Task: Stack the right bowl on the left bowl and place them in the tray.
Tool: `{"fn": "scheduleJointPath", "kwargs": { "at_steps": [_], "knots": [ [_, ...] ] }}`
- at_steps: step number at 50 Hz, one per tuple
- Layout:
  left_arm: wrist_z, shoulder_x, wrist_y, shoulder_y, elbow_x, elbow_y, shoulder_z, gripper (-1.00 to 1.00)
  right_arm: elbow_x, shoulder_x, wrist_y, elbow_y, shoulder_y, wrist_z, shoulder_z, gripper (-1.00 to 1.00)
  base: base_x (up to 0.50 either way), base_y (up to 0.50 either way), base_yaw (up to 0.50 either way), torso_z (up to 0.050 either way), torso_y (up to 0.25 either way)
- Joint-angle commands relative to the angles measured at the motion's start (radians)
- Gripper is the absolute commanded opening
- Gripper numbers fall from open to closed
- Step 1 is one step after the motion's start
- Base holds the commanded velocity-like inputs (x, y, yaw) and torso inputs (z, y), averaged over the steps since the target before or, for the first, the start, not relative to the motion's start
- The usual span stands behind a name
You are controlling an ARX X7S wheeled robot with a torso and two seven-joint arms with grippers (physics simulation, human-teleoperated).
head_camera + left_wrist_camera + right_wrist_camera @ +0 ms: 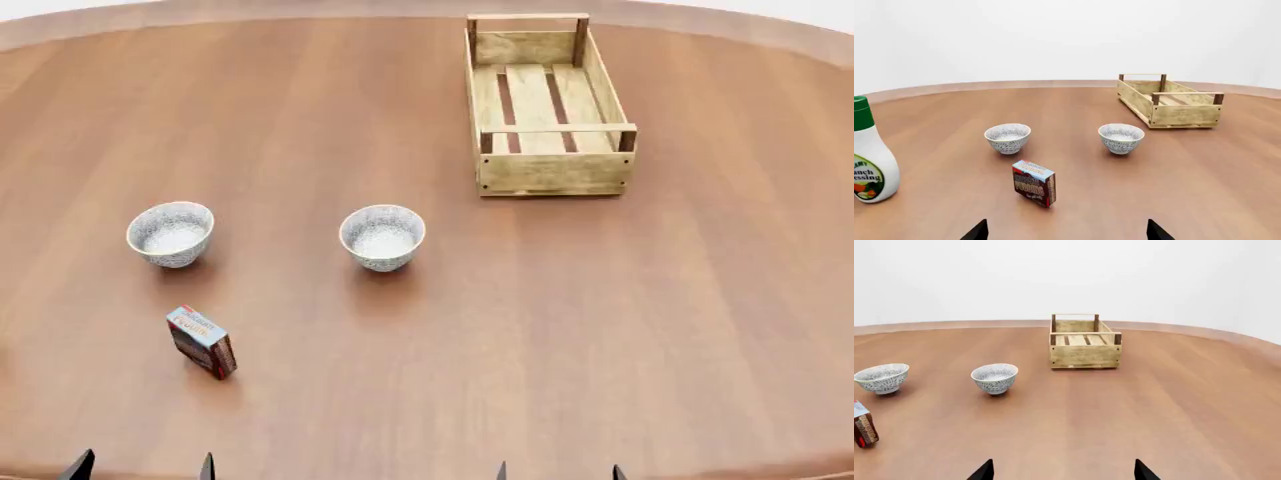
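Note:
Two white patterned bowls stand on the brown table. The left bowl (170, 233) (1007, 138) (881, 378) and the right bowl (383, 236) (1121, 138) (995, 378) sit side by side, a gap between them. The tray (550, 105) (1169, 100) (1084, 341), a light-wood crate with dark posts, lies empty behind and right of the right bowl. My left gripper (143, 470) (1066, 232) and right gripper (558, 472) (1063, 471) hang at the table's near edge, both open and empty, only the dark fingertips showing.
A small red box (203, 341) (1034, 183) (864, 424) stands in front of the left bowl. A ranch dressing bottle (869, 152) with a green cap stands further left. The round table's far rim (267, 10) curves behind the tray.

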Motion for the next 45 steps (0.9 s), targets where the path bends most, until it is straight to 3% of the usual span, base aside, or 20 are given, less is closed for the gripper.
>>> {"fn": "scheduleJointPath", "kwargs": {
  "at_steps": [1,36,40,45],
  "knots": [
    [-0.017,-0.017,0.005,0.0,-0.011,-0.006,0.022,1.0,0.017,0.017,0.015,-0.017,-0.004,0.016,-0.02,1.0,0.0,0.0,0.0,0.0,0.0],
    [-0.072,-0.059,-0.024,-0.018,-0.056,-0.039,0.069,1.0,0.06,0.059,0.008,0.001,0.002,0.058,-0.069,1.0,0.0,0.0,0.0,0.0,0.0],
    [-0.08,-0.067,-0.043,-0.017,-0.064,-0.006,0.073,1.0,0.068,0.069,0.035,-0.04,0.001,0.066,-0.073,1.0,0.0,0.0,0.0,0.0,0.0],
    [-0.107,-0.091,-0.065,0.014,-0.052,0.197,0.066,1.0,0.081,0.092,0.096,-0.221,-0.024,0.072,-0.074,1.0,0.0,0.0,0.0,0.0,0.0]
  ]
}}
